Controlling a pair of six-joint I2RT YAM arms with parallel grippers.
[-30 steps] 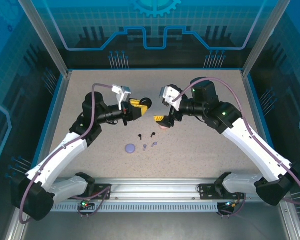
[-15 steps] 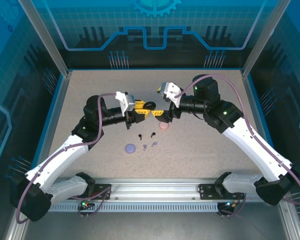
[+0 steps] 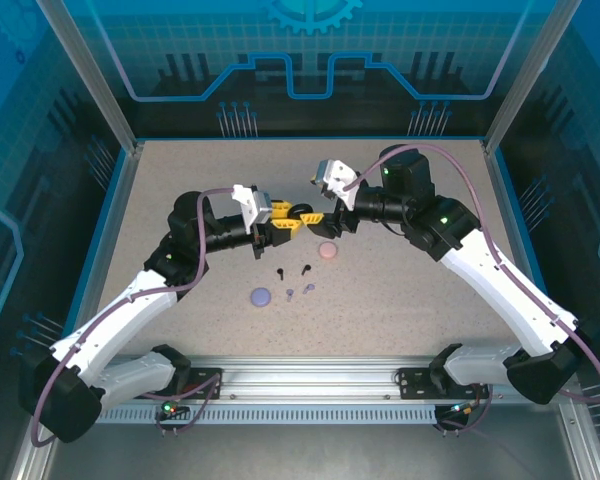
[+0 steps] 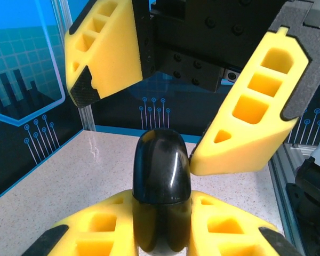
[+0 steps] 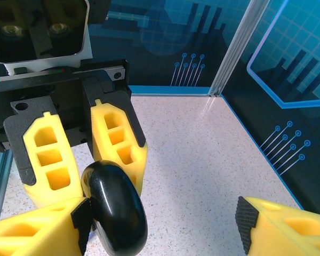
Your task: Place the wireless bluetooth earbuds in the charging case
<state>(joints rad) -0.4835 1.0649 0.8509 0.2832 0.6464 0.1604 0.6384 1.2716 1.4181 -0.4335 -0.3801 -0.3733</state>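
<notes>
Black case pinched up mid-table, earbuds lying loose

The left gripper (image 3: 288, 218) is clamped on the black case (image 3: 305, 211). The right gripper (image 3: 320, 220) has its jaws spread wide, one finger (image 5: 37, 234) touching the case. Black earbuds (image 3: 280, 271) and lavender earbuds (image 3: 309, 288) lie between the lavender case (image 3: 261, 296) and pink case (image 3: 327, 251). There's lots of bare table (image 3: 180, 180) out to the edges.

A speckled beige table (image 3: 400, 310) carries, mid-frame in the overhead view, a pink round case (image 3: 327, 251), a lavender round case (image 3: 261, 297) lower left of it, two black earbuds (image 3: 280, 271) and two lavender earbuds (image 3: 309, 289) between them.
</notes>
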